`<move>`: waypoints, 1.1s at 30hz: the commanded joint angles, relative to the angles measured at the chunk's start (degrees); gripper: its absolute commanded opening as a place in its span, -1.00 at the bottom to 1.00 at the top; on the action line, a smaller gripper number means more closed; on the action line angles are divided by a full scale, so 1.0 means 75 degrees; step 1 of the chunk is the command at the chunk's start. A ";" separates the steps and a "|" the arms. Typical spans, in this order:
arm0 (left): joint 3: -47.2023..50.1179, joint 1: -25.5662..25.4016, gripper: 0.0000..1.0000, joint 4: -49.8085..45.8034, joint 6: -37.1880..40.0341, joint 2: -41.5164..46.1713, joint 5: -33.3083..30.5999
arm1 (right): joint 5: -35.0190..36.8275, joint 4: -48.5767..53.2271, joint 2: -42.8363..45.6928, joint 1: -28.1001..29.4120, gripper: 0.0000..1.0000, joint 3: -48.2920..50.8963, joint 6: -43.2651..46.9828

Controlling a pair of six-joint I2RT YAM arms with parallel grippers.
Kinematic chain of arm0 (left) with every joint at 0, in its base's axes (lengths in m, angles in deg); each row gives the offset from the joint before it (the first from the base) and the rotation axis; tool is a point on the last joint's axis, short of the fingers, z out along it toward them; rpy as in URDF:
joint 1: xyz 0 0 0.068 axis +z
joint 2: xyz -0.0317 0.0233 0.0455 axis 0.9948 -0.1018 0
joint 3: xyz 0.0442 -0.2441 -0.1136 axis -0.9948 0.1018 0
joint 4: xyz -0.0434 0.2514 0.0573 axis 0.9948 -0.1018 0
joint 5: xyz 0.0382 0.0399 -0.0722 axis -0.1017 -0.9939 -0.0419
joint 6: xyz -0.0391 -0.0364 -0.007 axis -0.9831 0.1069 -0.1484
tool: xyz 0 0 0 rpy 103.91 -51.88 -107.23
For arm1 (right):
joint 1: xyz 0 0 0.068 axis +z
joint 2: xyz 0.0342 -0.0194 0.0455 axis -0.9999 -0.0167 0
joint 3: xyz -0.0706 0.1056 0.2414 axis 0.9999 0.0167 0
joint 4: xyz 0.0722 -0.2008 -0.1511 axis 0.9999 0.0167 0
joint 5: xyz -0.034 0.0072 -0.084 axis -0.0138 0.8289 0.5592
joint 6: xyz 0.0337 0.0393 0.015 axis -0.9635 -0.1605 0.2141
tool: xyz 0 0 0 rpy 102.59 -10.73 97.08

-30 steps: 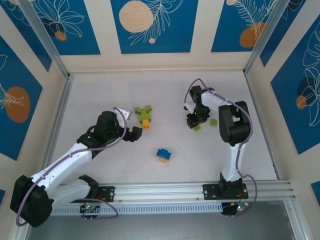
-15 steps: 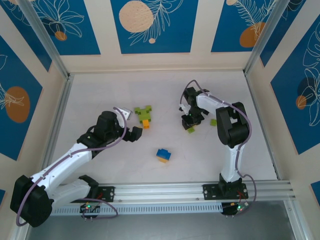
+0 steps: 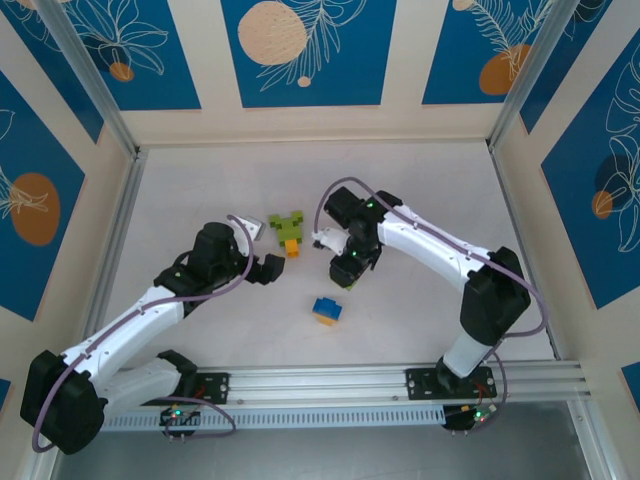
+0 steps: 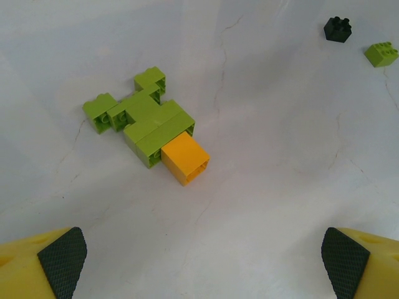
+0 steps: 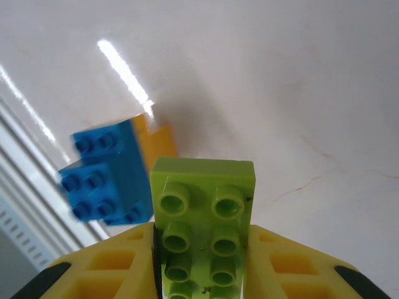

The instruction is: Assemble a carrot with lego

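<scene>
**Obscured or cut off.** In the right wrist view, the frame's bottom edge cuts off the lower end of the lime green brick (image 5: 202,218). The blue-and-orange block (image 5: 106,180) behind it is blurred, and its orange part is largely hidden by the blue. From above, the right claw (image 3: 348,270) covers its load with its own body, so the grip cannot be read there.

**Right claw.** The right claw (image 5: 202,255) is clenched on the lime green brick, with a yellow finger (image 5: 118,261) pressed against each long side and the studs facing the camera. From above, this claw hangs near the blue-and-orange block (image 3: 326,309), on its far right side and apart from it.

**Left claw.** The left claw (image 3: 262,248) is released. In its wrist view, the left claw (image 4: 202,261) has its pads (image 4: 62,252) at opposite corners with only bare desk (image 4: 280,156) between them. The green cluster (image 4: 146,121), with an orange brick (image 4: 185,161) joined to its near end, lies ahead of the claw and untouched.

**Differences between views.** The left wrist view picks out a black brick (image 4: 337,28) and a small lime brick (image 4: 381,53) lying close together but apart at the far right. The top view places the green cluster (image 3: 287,231) between the two claws, on the desk (image 3: 420,320).
</scene>
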 commanded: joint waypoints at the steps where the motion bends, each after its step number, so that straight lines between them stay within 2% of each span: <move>1: -0.0204 -0.0094 0.99 -0.0137 0.0085 -0.0019 -0.0006 | 0.0079 0.0724 0.0174 0.0482 -0.35 -0.0033 0.0283; 7: -0.0387 -0.0102 0.99 -0.0375 0.0041 -0.0469 -0.0331 | 0.0230 0.0758 0.0033 0.1055 -0.35 -0.0054 0.0463; 16: -0.0579 -0.0059 0.99 -0.0630 -0.0079 -0.0970 -0.0851 | 0.0184 0.0676 -0.0635 0.1206 -0.36 -0.0448 0.0647; 33: -0.0591 -0.0017 0.99 -0.0628 -0.0111 -0.0989 -0.0784 | 0.0226 0.0873 -0.1188 0.1367 -0.36 -0.0772 0.0607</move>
